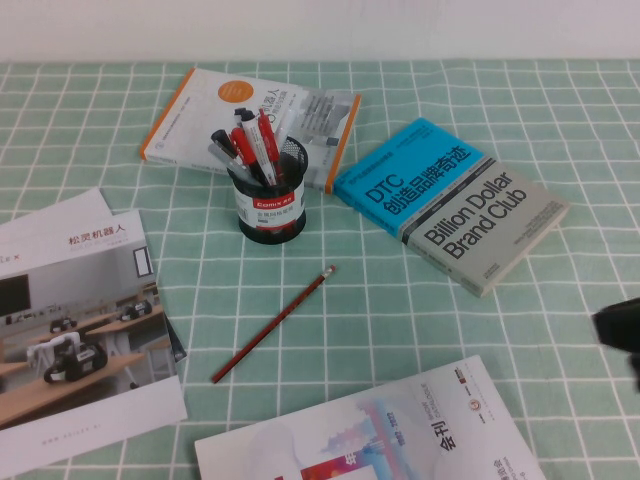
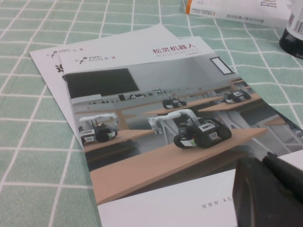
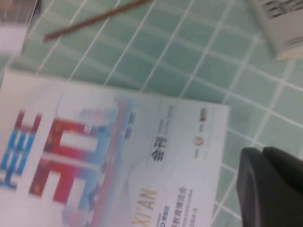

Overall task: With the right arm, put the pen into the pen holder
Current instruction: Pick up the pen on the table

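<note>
the pen (image 1: 272, 325) lies flat on the surface (image 1: 420, 320), near the pen holder (image 1: 270, 205). we think it is light, stiff and thin, so grab its middle. our right end effector (image 1: 622, 330) waits at the right edge, our left end effector (image 2: 270, 189) over a booklet (image 2: 156, 123); both are shut on nothing.

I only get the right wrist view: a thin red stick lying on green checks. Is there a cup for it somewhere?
Observer: Yes. In the high view a black mesh pen holder stands beyond the pen, apart from it.
Operator: Is it empty?
Observer: No, red-and-white pens stand in it.
Operator: Where are the grippers?
Observer: The right gripper sits at the high view's right edge, away from the pen. The left gripper hovers over a brochure on the left.
</note>
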`<state>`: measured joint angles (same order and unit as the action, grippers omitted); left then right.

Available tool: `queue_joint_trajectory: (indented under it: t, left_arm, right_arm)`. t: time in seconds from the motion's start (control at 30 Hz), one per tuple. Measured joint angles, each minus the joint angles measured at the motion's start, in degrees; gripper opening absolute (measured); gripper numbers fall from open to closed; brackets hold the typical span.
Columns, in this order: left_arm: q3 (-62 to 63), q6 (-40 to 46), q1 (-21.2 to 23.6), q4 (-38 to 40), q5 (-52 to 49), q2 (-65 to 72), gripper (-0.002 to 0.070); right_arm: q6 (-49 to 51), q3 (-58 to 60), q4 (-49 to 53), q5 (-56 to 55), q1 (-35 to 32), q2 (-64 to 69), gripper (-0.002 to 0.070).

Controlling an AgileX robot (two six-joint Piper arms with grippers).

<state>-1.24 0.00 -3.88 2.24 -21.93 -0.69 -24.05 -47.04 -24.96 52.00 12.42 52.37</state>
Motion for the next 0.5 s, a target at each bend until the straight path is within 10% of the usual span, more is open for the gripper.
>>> queue_joint_trajectory:
  t: [0.5]
  left_arm:
    - [0.00, 0.00, 0.00, 0.00, 0.00, 0.00, -0.0006]
  right_arm:
    - [-28.84, -25.01, 8.28, 0.27, 21.92, 35.53, -0.0020]
